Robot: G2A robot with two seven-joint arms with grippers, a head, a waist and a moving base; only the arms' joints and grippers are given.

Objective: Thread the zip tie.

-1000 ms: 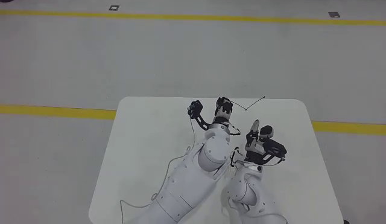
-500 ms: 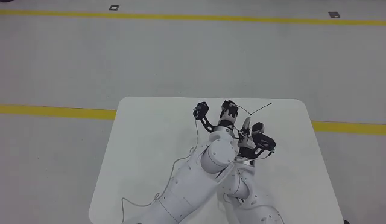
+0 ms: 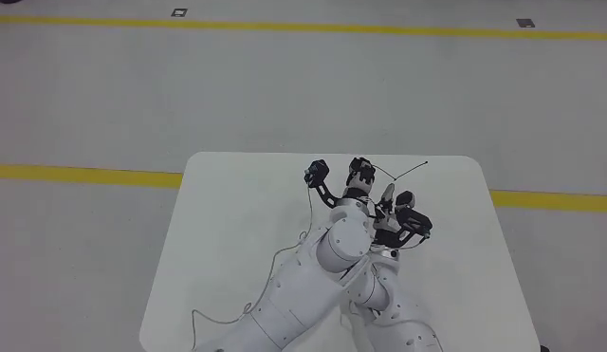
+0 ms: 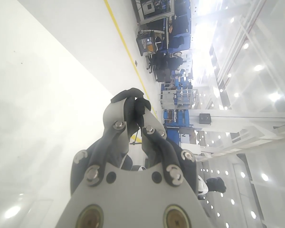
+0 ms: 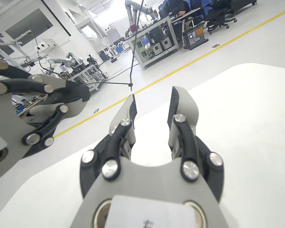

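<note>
2 robot arms are meeting over the far part of a white worktop (image 3: 237, 219) with rounded corners. The left gripper (image 3: 360, 169) is holding its jaws closed on 1 end of the zip tie (image 3: 408, 170), a thin black strip. In the left wrist view the 2 dark fingertips of that gripper (image 4: 134, 100) are pressing together.

The zip tie is being held in the air above the worktop, not lying on it. In the right wrist view the left gripper (image 5: 83, 91) is pinching the strip (image 5: 135, 41), which is running sideways to a sharp bend and then rising in a long, nearly straight line to a small dark tip. From above, the free end is pointing toward the worktop's far right corner.

The right gripper (image 5: 153, 103) is sitting just beside the left one with its jaws open and holding nothing. 1 of its ribbed fingertips (image 5: 133, 105) is lying just under the bend in the strip, with a small gap between them. In the top view this gripper (image 3: 387, 195) is a little nearer the robot than the left one.

A yellow line (image 3: 285, 27) is crossing the pale floor beyond the worktop.
</note>
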